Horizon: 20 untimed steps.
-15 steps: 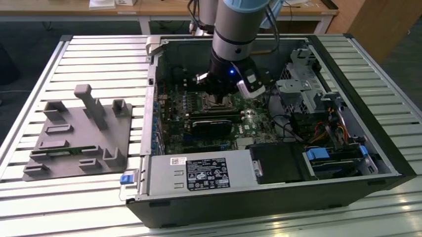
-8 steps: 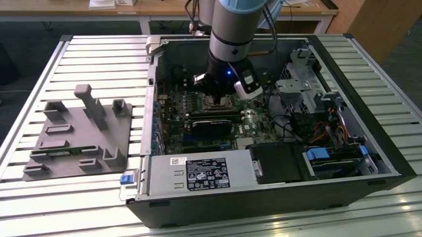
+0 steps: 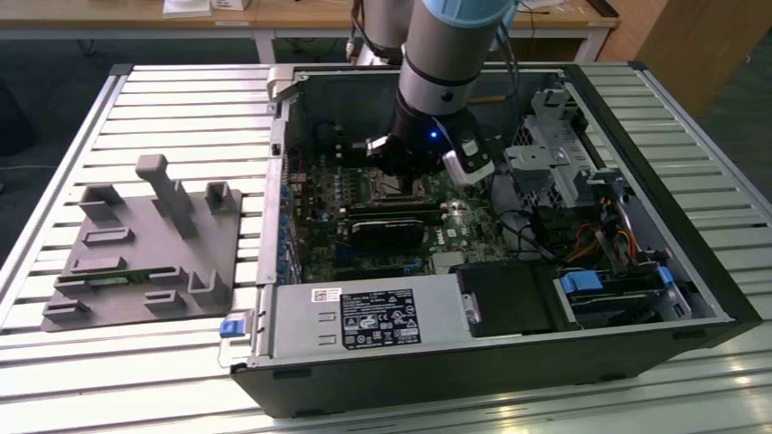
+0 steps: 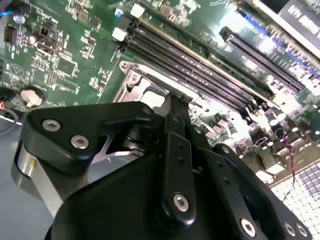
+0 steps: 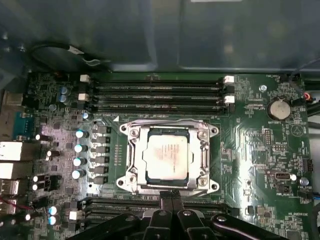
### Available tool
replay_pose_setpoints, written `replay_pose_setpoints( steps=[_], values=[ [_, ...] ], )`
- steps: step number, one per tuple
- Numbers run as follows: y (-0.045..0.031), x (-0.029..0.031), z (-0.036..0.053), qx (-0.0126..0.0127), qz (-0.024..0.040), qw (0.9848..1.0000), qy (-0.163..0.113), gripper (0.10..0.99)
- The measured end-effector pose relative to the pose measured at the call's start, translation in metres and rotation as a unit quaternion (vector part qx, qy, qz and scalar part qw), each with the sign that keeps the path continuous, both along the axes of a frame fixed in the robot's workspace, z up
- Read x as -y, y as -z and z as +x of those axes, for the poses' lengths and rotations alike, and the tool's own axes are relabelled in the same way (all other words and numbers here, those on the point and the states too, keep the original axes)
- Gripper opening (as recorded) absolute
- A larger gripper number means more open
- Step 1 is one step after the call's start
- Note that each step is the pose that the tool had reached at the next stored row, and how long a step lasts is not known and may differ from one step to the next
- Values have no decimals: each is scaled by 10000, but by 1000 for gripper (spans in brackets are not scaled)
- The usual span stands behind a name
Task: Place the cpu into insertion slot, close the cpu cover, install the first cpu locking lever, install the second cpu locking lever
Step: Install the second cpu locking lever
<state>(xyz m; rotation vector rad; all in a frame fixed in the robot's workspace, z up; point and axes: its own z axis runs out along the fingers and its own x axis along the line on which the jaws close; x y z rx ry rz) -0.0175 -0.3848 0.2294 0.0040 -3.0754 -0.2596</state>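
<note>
In the first wrist view the cpu (image 5: 167, 157) lies flat in the insertion slot (image 5: 125, 131), its pale metal top showing through the window of the cpu cover (image 5: 204, 152). The silvery cover is down flat over it. My gripper (image 5: 170, 196) is shut with nothing between its black fingers, and its tips hover just off one edge of the socket, by the memory slots. In the second wrist view the gripper (image 4: 173, 98) points at the socket's metal rim (image 4: 131, 80). The exterior view has the arm (image 3: 435, 90) reaching down into the open case over the socket (image 3: 389, 188).
Long black memory slots (image 5: 160, 90) flank the socket on two sides. Capacitors (image 5: 80, 147) stand beside it. In the case are a black graphics card (image 3: 386, 226), a power supply (image 3: 362, 318), a drive cage (image 3: 555, 154) and cables (image 3: 591, 240). A grey fixture (image 3: 145, 244) sits on the table.
</note>
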Motion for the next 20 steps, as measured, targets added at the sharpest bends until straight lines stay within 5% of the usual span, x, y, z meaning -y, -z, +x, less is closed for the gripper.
replay_pose_setpoints(
  steps=[8,12,16,20],
  values=[
    [3,67,-128,-1,104,9999,4,106],
    [4,84,-193,0,257,9997,11,106],
    [10,156,-217,-1,266,9996,22,106],
    [35,163,-314,0,267,9996,21,106]
  ],
)
